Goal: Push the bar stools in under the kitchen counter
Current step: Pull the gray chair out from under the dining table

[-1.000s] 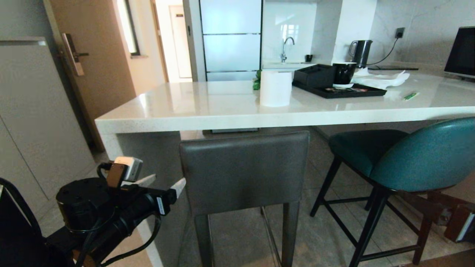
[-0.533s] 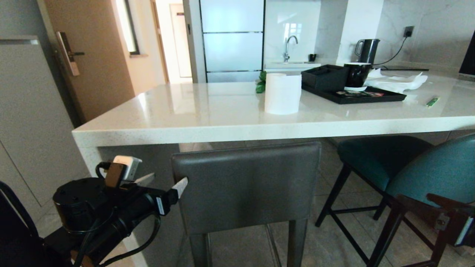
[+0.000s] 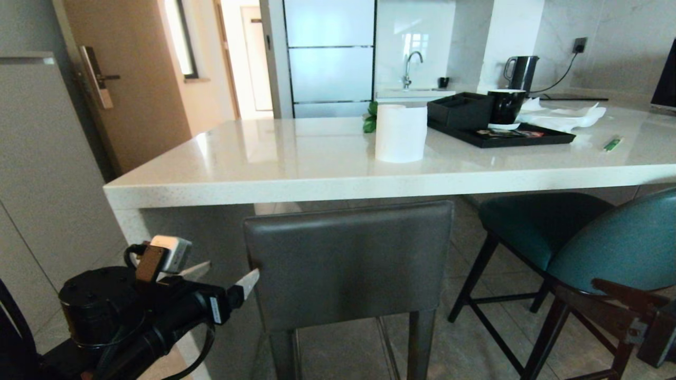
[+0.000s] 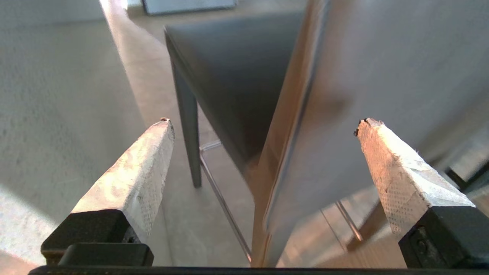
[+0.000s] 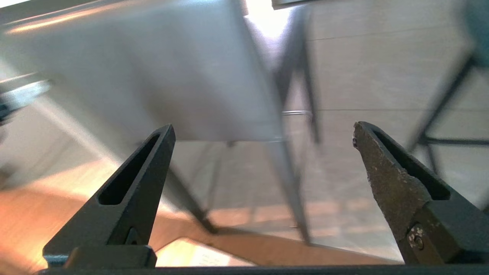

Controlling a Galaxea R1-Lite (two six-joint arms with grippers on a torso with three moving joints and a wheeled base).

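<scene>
The dark-grey bar stool [image 3: 348, 258] stands with its square back just below the front edge of the white kitchen counter [image 3: 317, 158]. To its right is the teal bar stool [image 3: 623, 243], its seat partly under the counter. My left gripper [image 3: 227, 274] is open at the grey stool's left side. In the left wrist view the left gripper [image 4: 266, 122] straddles the side edge of the stool's back [image 4: 363, 76] without closing on it. My right gripper [image 5: 263, 130] is open and empty, facing the grey stool's back [image 5: 172, 76]. The right arm [image 3: 655, 338] shows at the lower right edge.
The counter's slab end panel [image 3: 158, 221] stands just left of my left gripper. A white paper roll [image 3: 400, 133], a black tray [image 3: 549, 138] and a kettle [image 3: 520, 73] are on the counter. A door [image 3: 132, 79] and a cabinet [image 3: 42, 158] are to the left.
The whole view shifted as the camera moved toward the counter. My left gripper has sunk a little and drawn back left. The right arm has shifted a little, without sinking, at the picture's right edge.
</scene>
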